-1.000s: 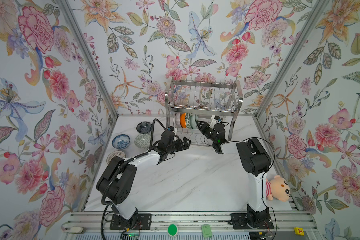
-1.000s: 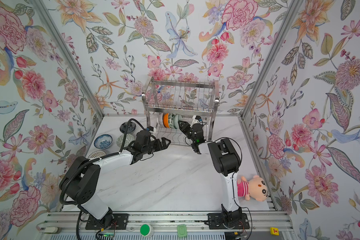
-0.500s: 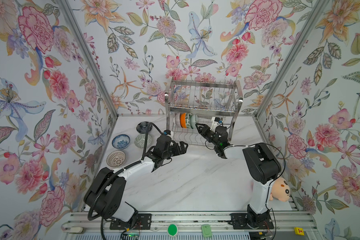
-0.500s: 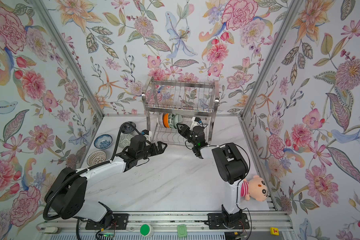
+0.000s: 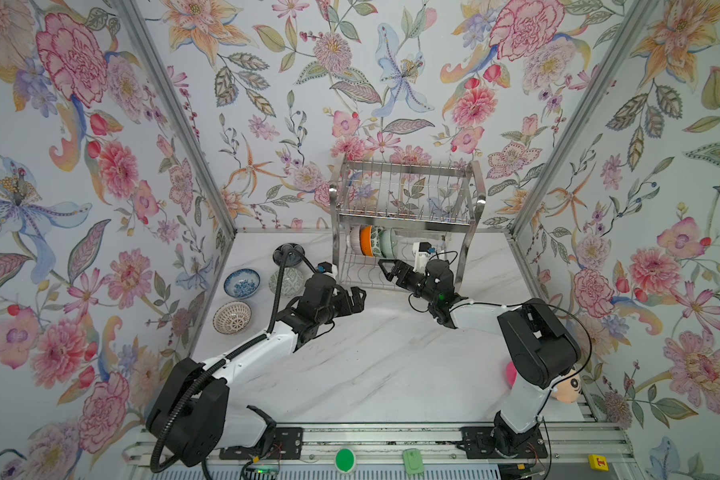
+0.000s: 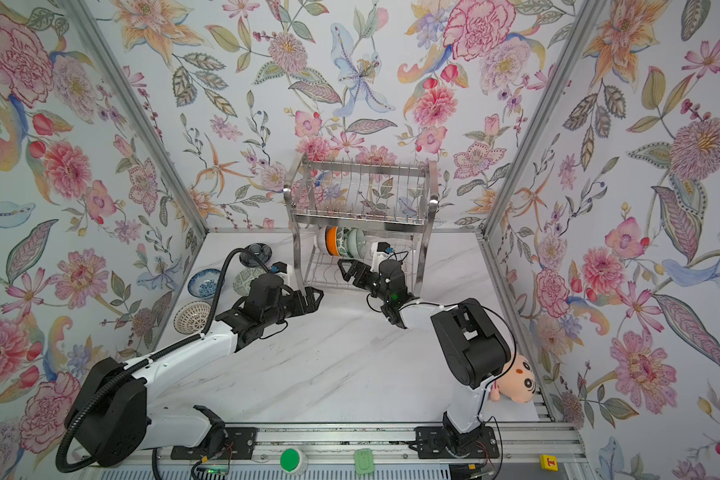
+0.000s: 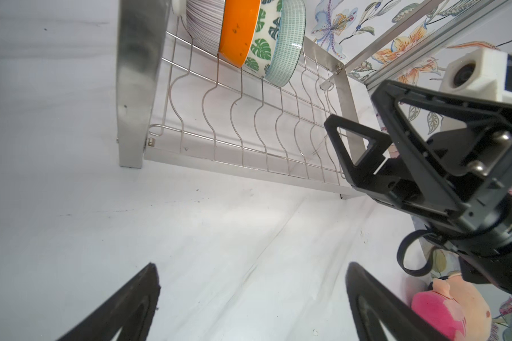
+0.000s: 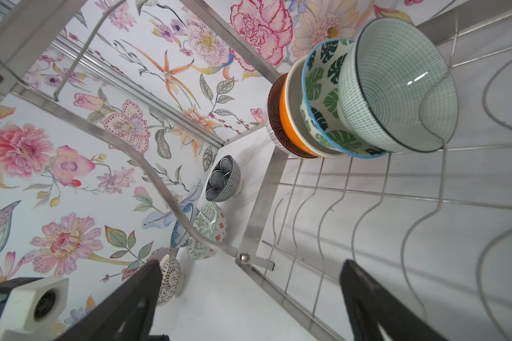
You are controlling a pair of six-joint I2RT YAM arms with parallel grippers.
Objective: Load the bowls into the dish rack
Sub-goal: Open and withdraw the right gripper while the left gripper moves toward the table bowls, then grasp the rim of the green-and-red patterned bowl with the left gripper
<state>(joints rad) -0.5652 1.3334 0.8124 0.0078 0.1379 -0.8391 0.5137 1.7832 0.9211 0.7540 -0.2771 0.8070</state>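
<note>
Four bowls (image 5: 374, 246) in dish rack (image 5: 406, 219) | right end effector (image 5: 383, 270) spread wide near | left end effector (image 5: 359, 298) wide

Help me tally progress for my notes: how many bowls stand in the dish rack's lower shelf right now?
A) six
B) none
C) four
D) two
C: the right wrist view shows four on edge in the lower shelf of the dish rack: brown-striped bowl, orange bowl, leaf-print bowl, pale green bowl.
</note>
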